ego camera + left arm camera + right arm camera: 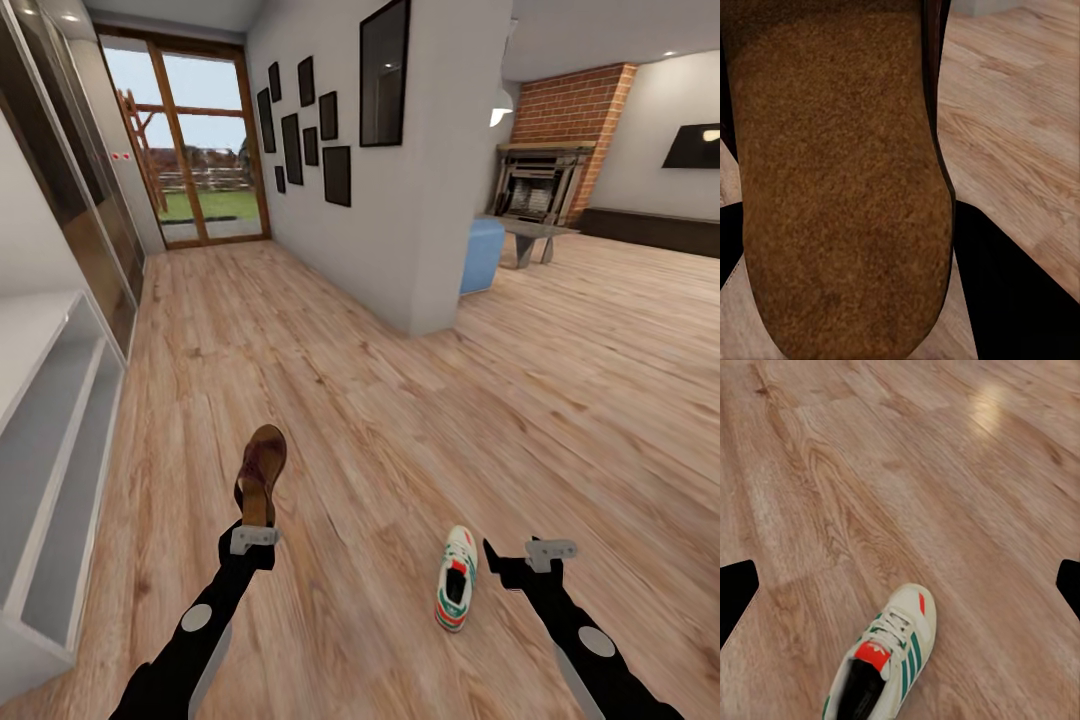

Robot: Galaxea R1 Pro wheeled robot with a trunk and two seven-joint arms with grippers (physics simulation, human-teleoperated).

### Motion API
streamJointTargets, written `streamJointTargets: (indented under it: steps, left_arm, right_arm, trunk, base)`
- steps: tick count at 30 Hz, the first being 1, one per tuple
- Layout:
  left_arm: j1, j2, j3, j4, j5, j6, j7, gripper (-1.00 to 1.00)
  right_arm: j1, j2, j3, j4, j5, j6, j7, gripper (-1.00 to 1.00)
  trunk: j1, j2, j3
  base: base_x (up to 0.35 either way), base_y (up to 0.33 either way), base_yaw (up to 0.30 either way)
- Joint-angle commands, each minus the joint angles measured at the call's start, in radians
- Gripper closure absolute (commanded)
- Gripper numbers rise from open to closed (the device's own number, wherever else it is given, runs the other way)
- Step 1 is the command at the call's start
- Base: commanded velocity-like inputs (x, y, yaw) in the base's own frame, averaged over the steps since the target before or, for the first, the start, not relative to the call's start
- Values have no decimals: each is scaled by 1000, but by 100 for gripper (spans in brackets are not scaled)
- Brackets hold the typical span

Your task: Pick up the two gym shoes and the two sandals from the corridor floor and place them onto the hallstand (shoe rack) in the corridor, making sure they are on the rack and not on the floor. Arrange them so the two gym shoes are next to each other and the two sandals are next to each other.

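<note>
At far left stands the pale grey rack (60,420) with its open shelves. The left gripper (254,540) is clamped on a brown sandal (262,472), held up off the floor (400,420), footbed toward the wrist camera. Further right a sneaker (457,578) lies on the planks, just beside the right gripper (505,560), whose fingers are spread wide apart.
</note>
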Motion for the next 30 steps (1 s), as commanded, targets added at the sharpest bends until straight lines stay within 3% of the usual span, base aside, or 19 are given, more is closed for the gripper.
streamJointTargets:
  steps: [1, 12, 24, 30]
  left_arm:
    - [0, -1, 2, 0, -9, -3, -1, 100]
    - [0, -1, 2, 0, -9, -6, 0, 100]
    - [0, -1, 2, -1, -9, -5, 0, 100]
    - [0, -1, 2, -1, -9, -6, 0, 100]
  right_arm:
    - [0, -1, 2, 1, -11, -4, 1, -100]
    - [0, -1, 2, -1, -11, -4, 0, -100]
    - [0, -1, 2, -3, -11, -4, 0, -100]
    - [0, -1, 2, -3, -11, -4, 0, -100]
  trunk:
    - [0, 0, -1]
    - [0, 0, -1]
    - [0, 0, -1]
    - [0, 0, -1]
  base:
    - [206, 184, 0]
    - [94, 83, -11]
    - [175, 76, -277]
    - [53, 25, -46]
